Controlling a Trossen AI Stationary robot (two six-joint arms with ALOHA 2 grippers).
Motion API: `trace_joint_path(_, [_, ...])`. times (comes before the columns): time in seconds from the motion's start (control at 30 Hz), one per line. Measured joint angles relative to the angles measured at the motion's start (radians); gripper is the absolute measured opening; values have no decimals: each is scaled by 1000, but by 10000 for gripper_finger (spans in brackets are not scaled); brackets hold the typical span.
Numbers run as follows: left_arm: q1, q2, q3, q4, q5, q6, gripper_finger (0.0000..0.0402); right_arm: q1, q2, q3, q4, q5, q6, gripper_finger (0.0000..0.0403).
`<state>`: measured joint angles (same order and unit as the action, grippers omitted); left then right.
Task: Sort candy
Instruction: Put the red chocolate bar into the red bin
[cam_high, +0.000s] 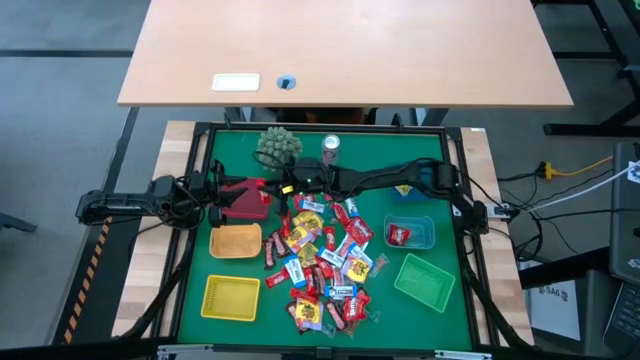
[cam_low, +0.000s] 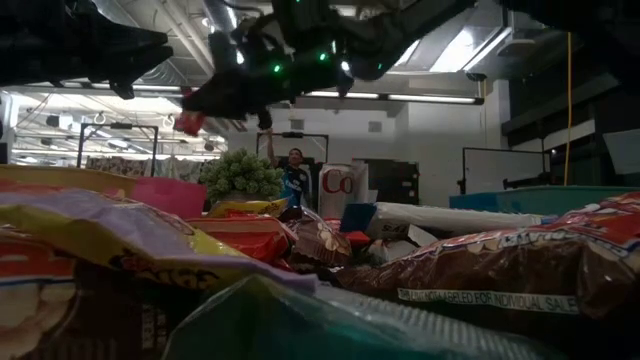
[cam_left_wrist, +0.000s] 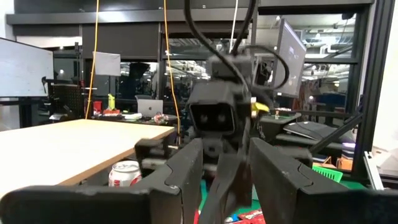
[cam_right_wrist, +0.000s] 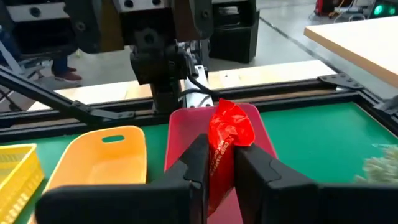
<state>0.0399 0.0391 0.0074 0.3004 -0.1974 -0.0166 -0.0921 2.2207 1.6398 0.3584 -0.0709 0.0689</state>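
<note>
From above, the candy (cam_high: 325, 262) lies heaped in the middle of the green mat (cam_high: 420, 225), between an orange basket (cam_high: 235, 241) and yellow basket (cam_high: 231, 297) on one side and a blue basket (cam_high: 412, 232) and green basket (cam_high: 424, 281) on the other. The blue basket already holds a red piece. The right arm stretches across the mat so that the right gripper (cam_high: 272, 188) sits beside the red basket (cam_high: 248, 201); its fingers are too small here to read. The left gripper (cam_high: 213, 187) meets the same basket from the other side, partly hiding it. A spiky green ball (cam_high: 279, 146) and a silver can (cam_high: 331, 147) stand near the mat's far edge.

From table height, wrappers fill the foreground out of focus, and the right gripper (cam_low: 195, 115) hangs overhead with a red sweet (cam_low: 189, 122) at its tip; the arms above are mostly dark shapes.

The left wrist camera shows the left gripper's fingers (cam_left_wrist: 183, 177) spread apart with nothing between them, facing the right arm's wrist. The can (cam_left_wrist: 125, 173) is cut off by a finger.

The right wrist camera shows the right gripper (cam_right_wrist: 220, 163) closed on the red sweet (cam_right_wrist: 225, 143) above the red basket (cam_right_wrist: 180, 134), the orange basket (cam_right_wrist: 102, 157) alongside. The sweet's lower end shows between the fingers.
</note>
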Motion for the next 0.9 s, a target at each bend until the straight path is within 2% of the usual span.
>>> trace_joint_path(0.4, [0, 0, 0, -1, 0, 0, 122, 0, 131, 0, 249, 18, -47, 51])
trace_joint_path(0.6, [0, 0, 0, -2, 0, 1, 122, 0, 146, 0, 255, 75, -104, 51])
trace_joint_path(0.77, [0, 0, 0, -3, 0, 1, 122, 0, 147, 0, 249, 78, -104, 53])
trace_joint_path(0.9, [0, 0, 0, -3, 0, 1, 122, 0, 147, 0, 246, 67, -103, 79])
